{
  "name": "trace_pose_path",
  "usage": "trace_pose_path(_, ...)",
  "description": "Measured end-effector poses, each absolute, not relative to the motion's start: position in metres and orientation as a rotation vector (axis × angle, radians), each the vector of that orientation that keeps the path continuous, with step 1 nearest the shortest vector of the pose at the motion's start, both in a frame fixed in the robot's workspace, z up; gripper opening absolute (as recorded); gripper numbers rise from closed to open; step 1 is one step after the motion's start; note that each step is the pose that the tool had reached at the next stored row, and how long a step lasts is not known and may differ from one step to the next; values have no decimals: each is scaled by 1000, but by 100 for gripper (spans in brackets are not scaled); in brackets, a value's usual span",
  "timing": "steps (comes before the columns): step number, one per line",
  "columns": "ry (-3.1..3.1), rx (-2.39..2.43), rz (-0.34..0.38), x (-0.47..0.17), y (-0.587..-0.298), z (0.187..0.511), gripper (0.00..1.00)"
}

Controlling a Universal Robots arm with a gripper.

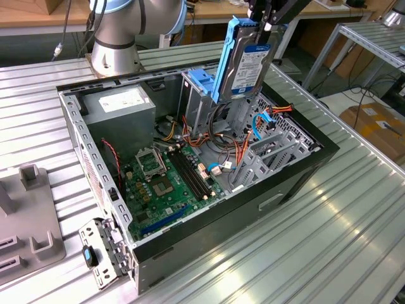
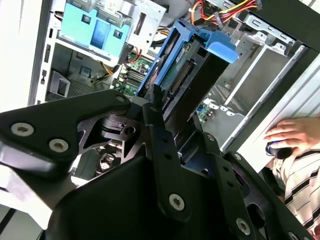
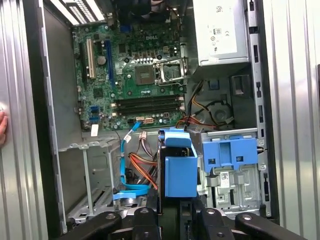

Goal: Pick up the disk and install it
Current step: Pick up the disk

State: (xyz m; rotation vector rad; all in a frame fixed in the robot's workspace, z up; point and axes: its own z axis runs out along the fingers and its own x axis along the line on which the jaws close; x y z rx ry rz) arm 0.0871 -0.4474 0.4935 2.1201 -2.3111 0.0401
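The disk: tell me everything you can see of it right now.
The disk is a flat rectangular hard drive. It has a silver-grey metal body with a labelled face, edged by a bright blue plastic carrier frame. The pincer is shut on its upper end and holds it on end, slightly tilted, above the open computer case, beside the grey drive cage. The second wrist view shows its connector edge. Whether its lower end touches the cage cannot be told.
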Motion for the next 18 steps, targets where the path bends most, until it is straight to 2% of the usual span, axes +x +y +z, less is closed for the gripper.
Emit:
trace_pose_path(8, -2309, 2118, 44, 87, -460, 493, 35)
trace_pose_path(18, -2309, 2118, 44, 87, -461, 493, 35)
